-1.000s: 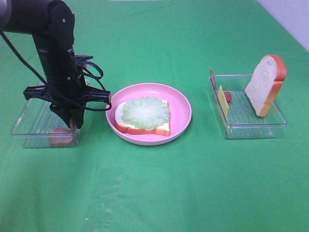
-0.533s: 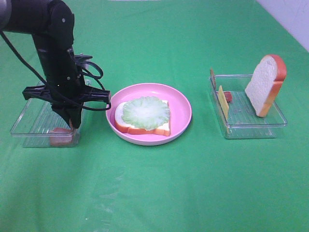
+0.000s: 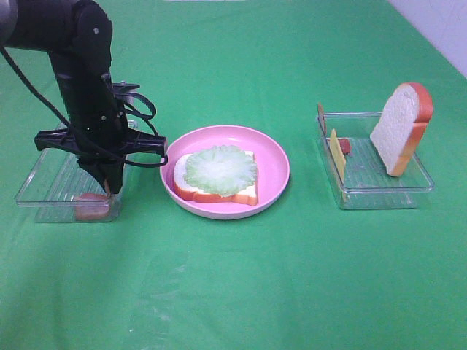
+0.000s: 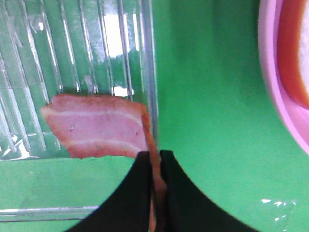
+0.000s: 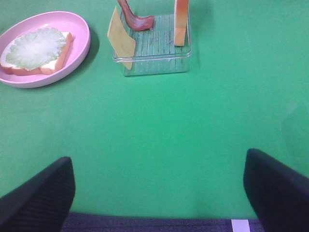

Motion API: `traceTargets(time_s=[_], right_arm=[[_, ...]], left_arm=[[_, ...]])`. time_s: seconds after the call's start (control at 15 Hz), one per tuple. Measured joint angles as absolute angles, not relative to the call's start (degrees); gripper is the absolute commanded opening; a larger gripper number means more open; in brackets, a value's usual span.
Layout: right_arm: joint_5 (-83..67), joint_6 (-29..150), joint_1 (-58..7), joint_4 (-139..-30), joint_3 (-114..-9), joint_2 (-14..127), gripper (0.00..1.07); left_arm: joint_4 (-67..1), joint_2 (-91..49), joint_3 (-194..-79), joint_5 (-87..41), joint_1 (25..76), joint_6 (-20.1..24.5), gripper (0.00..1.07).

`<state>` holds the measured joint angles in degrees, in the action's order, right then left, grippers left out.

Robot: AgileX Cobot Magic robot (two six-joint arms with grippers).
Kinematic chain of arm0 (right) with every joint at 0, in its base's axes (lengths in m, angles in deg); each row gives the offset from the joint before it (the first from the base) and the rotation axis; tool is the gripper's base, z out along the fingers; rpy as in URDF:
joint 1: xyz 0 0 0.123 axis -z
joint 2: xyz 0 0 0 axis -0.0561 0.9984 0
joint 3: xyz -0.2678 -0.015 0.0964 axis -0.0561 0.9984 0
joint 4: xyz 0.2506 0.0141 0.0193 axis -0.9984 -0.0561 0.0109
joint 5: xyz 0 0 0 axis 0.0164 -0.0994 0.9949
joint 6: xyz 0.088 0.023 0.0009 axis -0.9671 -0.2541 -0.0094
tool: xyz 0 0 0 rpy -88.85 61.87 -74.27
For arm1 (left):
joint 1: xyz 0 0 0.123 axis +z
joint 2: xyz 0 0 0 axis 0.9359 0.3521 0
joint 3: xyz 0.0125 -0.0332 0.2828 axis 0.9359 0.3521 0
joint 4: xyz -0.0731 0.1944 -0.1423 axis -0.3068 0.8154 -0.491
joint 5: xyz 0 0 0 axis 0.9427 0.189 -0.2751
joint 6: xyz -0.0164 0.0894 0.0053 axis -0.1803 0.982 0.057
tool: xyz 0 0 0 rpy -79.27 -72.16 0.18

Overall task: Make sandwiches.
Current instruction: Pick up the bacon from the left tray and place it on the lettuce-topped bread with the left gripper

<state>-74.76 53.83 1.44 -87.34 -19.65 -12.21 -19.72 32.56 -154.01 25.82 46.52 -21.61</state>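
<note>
Closed since a second ago, the left fingers point(image 4: 141, 186) clamp one end of the bacon strip point(image 4: 96, 126).
From between the tips the strip bends over the wall of the clear tray point(image 4: 72, 48) and lies flat inside it; right fingers point(image 5: 41, 193) stand wide apart over the green desk point(image 5: 154, 135).

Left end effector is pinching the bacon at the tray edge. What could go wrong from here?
1. The left end effector is shut on only a thin end of the bacon strip, so the strip may slip out on lifting.
2. The grip sits right against the wall of the clear tray; lifting could catch and drag it.
</note>
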Motion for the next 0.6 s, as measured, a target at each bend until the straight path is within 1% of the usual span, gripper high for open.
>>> traceTargets(time_s=[0.07, 0.2, 0.27, 0.6], right_arm=[[-74.8, 53.8, 1.4, -87.3, -19.7, -12.2, 0.91], [-74.8, 53.8, 1.4, -87.3, -19.7, -12.2, 0.91], [-74.8, 53.8, 1.4, -87.3, -19.7, -12.2, 0.91], [-74.8, 53.8, 1.4, -87.3, -19.7, -12.2, 0.91]], left_arm=[[-19.7, 32.6, -154.0, 25.8, 46.5, -21.6, 0.07], [-19.7, 32.6, -154.0, 25.8, 46.5, -21.4, 0.22], [-19.7, 32.6, -154.0, 25.8, 46.5, -21.3, 0.24], [-19.7, 32.6, -154.0, 25.8, 46.5, -21.2, 0.24]])
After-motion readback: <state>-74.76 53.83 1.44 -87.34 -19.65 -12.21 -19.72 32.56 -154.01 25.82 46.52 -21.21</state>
